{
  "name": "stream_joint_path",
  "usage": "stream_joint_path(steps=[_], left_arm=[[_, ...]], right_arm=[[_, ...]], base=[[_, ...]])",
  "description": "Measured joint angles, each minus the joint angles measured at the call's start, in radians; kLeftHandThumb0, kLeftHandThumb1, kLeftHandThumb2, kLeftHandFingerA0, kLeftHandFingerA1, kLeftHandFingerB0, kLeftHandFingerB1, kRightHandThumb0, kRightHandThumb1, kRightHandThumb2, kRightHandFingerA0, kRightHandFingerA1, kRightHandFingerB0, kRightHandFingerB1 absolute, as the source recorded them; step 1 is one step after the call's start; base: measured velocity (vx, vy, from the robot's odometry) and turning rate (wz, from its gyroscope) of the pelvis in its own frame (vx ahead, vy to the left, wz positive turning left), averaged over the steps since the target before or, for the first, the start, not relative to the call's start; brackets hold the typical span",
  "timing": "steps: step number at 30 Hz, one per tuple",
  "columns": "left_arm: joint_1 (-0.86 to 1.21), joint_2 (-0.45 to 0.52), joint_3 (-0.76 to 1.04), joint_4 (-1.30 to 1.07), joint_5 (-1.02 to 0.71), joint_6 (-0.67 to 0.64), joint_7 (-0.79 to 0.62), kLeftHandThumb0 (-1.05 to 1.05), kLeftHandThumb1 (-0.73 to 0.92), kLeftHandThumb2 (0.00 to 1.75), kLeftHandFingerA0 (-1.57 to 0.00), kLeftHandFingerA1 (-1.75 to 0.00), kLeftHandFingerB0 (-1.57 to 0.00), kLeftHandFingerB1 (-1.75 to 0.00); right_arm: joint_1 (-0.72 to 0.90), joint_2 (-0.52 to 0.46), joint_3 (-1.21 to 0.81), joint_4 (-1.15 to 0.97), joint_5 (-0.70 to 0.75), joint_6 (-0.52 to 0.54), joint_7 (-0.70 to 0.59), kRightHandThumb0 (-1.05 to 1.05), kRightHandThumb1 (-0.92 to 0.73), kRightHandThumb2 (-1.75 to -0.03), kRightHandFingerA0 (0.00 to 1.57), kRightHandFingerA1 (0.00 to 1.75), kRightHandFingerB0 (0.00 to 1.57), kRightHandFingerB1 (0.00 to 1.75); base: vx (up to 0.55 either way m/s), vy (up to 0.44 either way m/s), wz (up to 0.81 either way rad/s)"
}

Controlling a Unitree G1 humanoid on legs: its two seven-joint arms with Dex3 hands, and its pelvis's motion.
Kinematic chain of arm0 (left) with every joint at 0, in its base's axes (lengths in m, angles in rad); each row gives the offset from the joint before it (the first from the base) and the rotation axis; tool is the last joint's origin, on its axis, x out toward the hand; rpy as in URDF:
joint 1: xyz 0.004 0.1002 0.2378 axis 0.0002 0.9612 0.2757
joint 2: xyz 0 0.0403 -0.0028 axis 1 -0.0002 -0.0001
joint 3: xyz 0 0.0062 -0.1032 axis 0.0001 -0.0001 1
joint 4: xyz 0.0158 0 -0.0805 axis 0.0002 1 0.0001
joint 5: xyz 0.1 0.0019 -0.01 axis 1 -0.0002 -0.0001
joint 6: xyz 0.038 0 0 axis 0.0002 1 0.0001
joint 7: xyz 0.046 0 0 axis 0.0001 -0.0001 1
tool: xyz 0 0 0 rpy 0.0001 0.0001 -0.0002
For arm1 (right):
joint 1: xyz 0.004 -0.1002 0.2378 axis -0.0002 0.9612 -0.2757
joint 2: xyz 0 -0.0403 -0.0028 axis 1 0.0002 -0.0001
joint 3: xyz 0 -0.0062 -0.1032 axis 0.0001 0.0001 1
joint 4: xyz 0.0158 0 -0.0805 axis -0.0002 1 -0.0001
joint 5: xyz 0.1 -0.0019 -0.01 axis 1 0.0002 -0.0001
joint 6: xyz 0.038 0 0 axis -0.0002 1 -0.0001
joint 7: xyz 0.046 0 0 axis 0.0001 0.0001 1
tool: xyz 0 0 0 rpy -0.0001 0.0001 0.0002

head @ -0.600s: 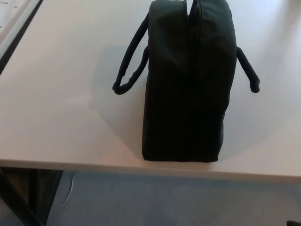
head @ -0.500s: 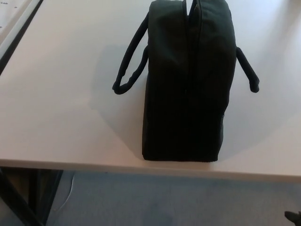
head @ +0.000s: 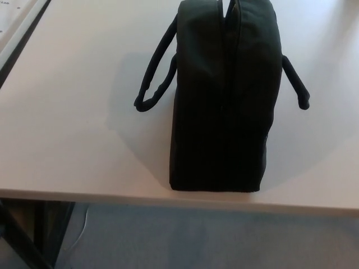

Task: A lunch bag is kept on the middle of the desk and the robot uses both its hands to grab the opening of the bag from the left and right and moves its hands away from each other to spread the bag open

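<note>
A black fabric lunch bag stands upright on the white desk, reaching from near the front edge to the top of the picture. Its top seam runs away from me and is parted only by a narrow slit at the far end. One looped handle hangs off the bag's left side, and another handle off its right. Neither of my hands shows in the head view.
The desk's front edge crosses the lower picture, with grey-blue floor beneath it. A dark gap and a second pale surface lie at the far left. Dark desk legs show at the bottom left.
A small dark shape that showed at the bottom right corner has dropped out of the picture. The bag has not moved.
</note>
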Motion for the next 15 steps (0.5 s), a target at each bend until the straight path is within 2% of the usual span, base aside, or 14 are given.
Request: stream_joint_path(steps=[1, 2, 3, 4, 5, 6, 7, 8, 9, 10, 12, 13, 14, 15], left_arm=[[-0.001, 0.007, 0.016, -0.022, 0.007, -0.008, 0.015, 0.02, 0.68, 0.6, -0.68, -1.27, -0.16, -0.28], [-0.003, 0.014, 0.029, -0.039, 0.012, -0.014, 0.027, -0.03, 0.69, 0.61, -0.62, -1.34, -0.14, -0.27], [-0.006, 0.019, 0.042, -0.057, 0.019, -0.02, 0.04, -0.05, 0.71, 0.61, -0.45, -0.63, -0.14, -0.27], [-0.014, 0.032, 0.057, -0.086, 0.03, -0.027, 0.06, -0.05, 0.71, 0.61, -0.45, -0.63, -0.14, -0.27], [-0.018, 0.04, 0.066, -0.101, 0.037, -0.031, 0.071, -0.11, 0.73, 0.63, -0.54, -0.74, -0.14, -0.27], [-0.026, 0.053, 0.082, -0.123, 0.046, -0.036, 0.089, -0.1, 0.58, 0.99, -0.52, -0.67, 0.0, -0.43], [-0.033, 0.063, 0.095, -0.141, 0.054, -0.042, 0.103, -0.1, 0.55, 0.97, -0.36, -0.6, 0.0, -0.43], [-0.04, 0.073, 0.103, -0.154, 0.061, -0.046, 0.113, -0.14, 0.79, 0.59, -0.46, -1.33, -0.15, -0.24], [-0.052, 0.09, 0.12, -0.177, 0.072, -0.054, 0.13, -0.14, 0.79, 0.59, -0.46, -1.33, -0.15, -0.24], [-0.069, 0.108, 0.137, -0.2, 0.084, -0.063, 0.149, -0.14, 0.75, 0.62, -0.58, -0.46, -0.14, -0.27], [-0.099, 0.138, 0.161, -0.232, 0.104, -0.078, 0.18, -0.15, 0.74, 0.62, -0.6, -0.43, -0.16, -0.28], [-0.114, 0.152, 0.17, -0.246, 0.114, -0.083, 0.193, -0.11, 0.54, 0.97, -0.25, -0.53, -0.03, -0.45], [-0.132, 0.168, 0.179, -0.261, 0.124, -0.089, 0.207, -0.13, 0.73, 0.64, -0.23, -0.29, -0.14, -0.28], [-0.149, 0.181, 0.188, -0.275, 0.134, -0.096, 0.22, -0.07, 0.49, 0.94, -0.11, -0.47, -0.02, -0.44]], right_arm=[[0.004, -0.011, -0.014, -0.013, -0.004, -0.007, -0.005, -0.21, -0.45, -0.58, 0.18, 0.35, 0.1, 0.19], [0.007, -0.018, -0.025, -0.024, -0.007, -0.013, -0.01, -0.15, -0.47, -0.92, 0.0, 0.48, 0.0, 0.49], [0.008, -0.026, -0.039, -0.036, -0.008, -0.019, -0.016, -0.16, -0.47, -0.92, 0.0, 0.48, 0.0, 0.49], [0.006, -0.042, -0.06, -0.062, -0.01, -0.028, -0.026, -0.16, -0.47, -0.92, 0.0, 0.48, 0.0, 0.49], [0.004, -0.05, -0.073, -0.075, -0.01, -0.033, -0.032, -0.12, -0.43, -0.89, 0.0, 0.49, 0.0, 0.49], [-0.001, -0.064, -0.092, -0.096, -0.011, -0.042, -0.039, -0.13, -0.43, -0.89, 0.0, 0.48, 0.0, 0.49], [-0.01, -0.076, -0.106, -0.111, -0.012, -0.049, -0.045, -0.16, -0.44, -0.9, 0.0, 0.48, 0.0, 0.48], [-0.019, -0.086, -0.118, -0.122, -0.013, -0.055, -0.049, -0.24, -0.46, -0.55, 0.2, 0.32, 0.1, 0.24], [-0.038, -0.102, -0.137, -0.143, -0.015, -0.064, -0.056, -0.24, -0.46, -0.55, 0.2, 0.32, 0.1, 0.24], [-0.062, -0.12, -0.156, -0.163, -0.016, -0.075, -0.066, -0.27, -0.46, -0.55, 0.23, 0.33, 0.11, 0.25], [-0.103, -0.146, -0.179, -0.19, -0.019, -0.09, -0.079, -0.29, -0.4, -0.58, 0.21, 0.37, 0.1, 0.3], [-0.124, -0.158, -0.188, -0.198, -0.021, -0.096, -0.083, -0.28, -0.41, -0.58, 0.2, 0.36, 0.11, 0.31], [-0.149, -0.172, -0.197, -0.205, -0.022, -0.104, -0.087, -0.3, -0.42, -0.6, 0.19, 0.35, 0.12, 0.32], [-0.172, -0.184, -0.203, -0.21, -0.023, -0.112, -0.091, -0.32, -0.43, -0.59, 0.2, 0.34, 0.14, 0.31]], base=[[0.0, 0.0, 0.0], [0.0, 0.0, 0.0], [0.0, 0.0, 0.0], [0.0, 0.0, 0.0], [0.0, 0.0, 0.0], [0.0, 0.0, 0.0], [0.0, 0.0, 0.0], [0.0, 0.0, 0.0], [0.0, 0.0, 0.0], [0.0, 0.0, 0.0], [0.0, 0.0, 0.0], [0.0, 0.0, 0.0], [0.0, 0.0, 0.0], [0.0, 0.0, 0.0]])
